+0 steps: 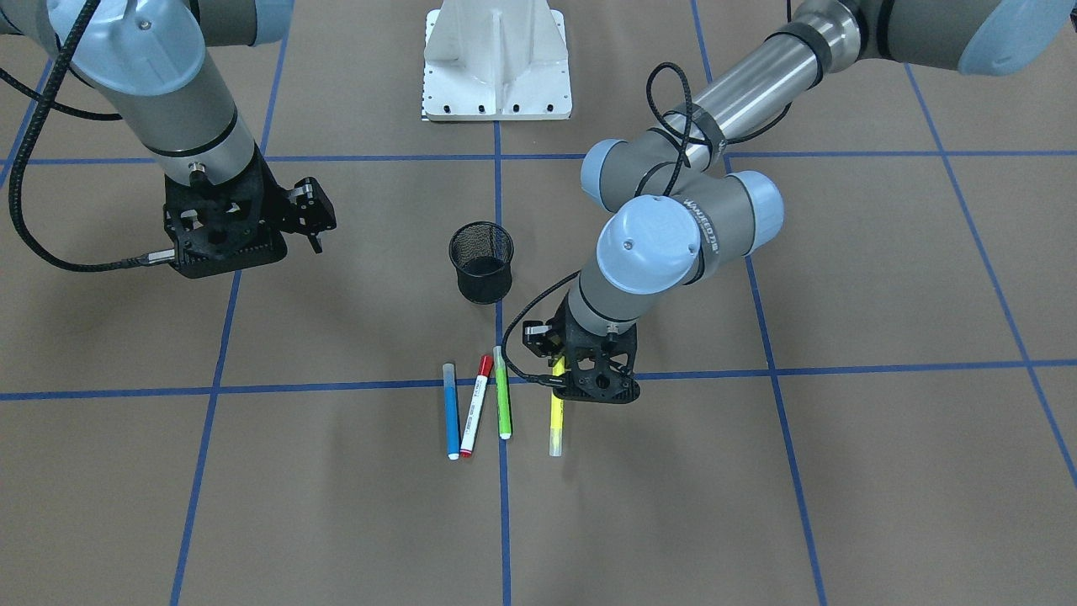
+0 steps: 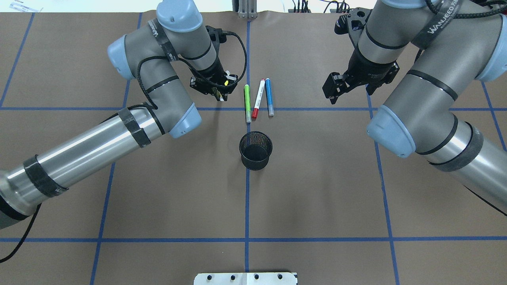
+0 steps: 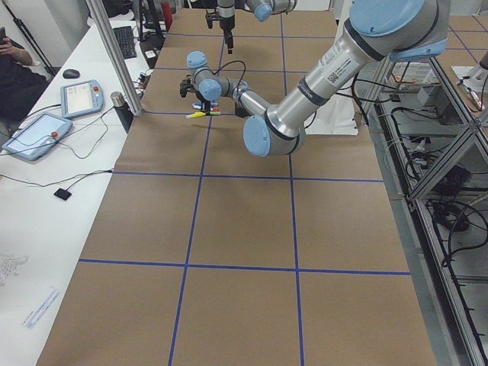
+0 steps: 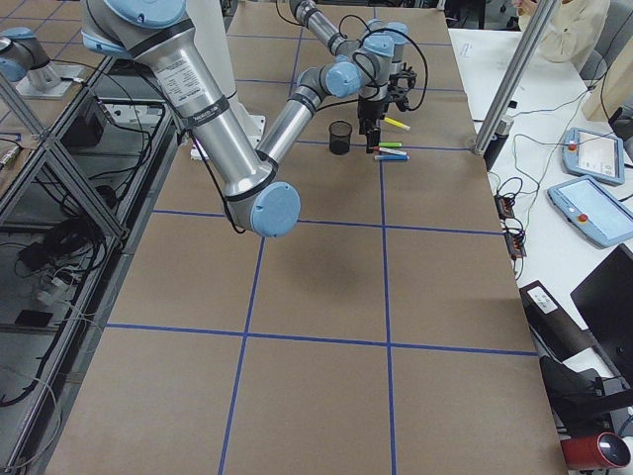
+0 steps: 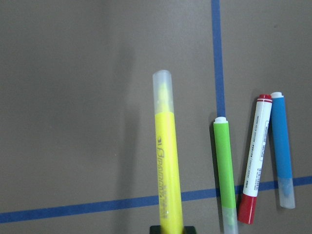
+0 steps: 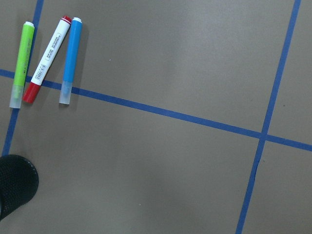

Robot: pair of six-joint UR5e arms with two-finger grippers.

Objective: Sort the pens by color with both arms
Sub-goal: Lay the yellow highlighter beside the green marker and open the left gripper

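My left gripper (image 1: 562, 368) is shut on one end of a yellow highlighter (image 1: 555, 421), which sticks out from the jaws in the left wrist view (image 5: 165, 156). It is low over the table. Beside it lie a green pen (image 1: 502, 393), a red marker (image 1: 475, 404) and a blue pen (image 1: 451, 410), side by side on the paper. They also show in the right wrist view, green pen (image 6: 22, 63), red marker (image 6: 48, 58), blue pen (image 6: 70, 58). My right gripper (image 2: 332, 92) hangs open and empty above the table, well to the side of the pens.
A black mesh cup (image 2: 256, 150) stands upright between the pens and the robot base (image 1: 496, 67). Blue tape lines (image 1: 757, 370) form a grid on the brown paper. Operators' tablets (image 3: 34, 133) lie on the side table.
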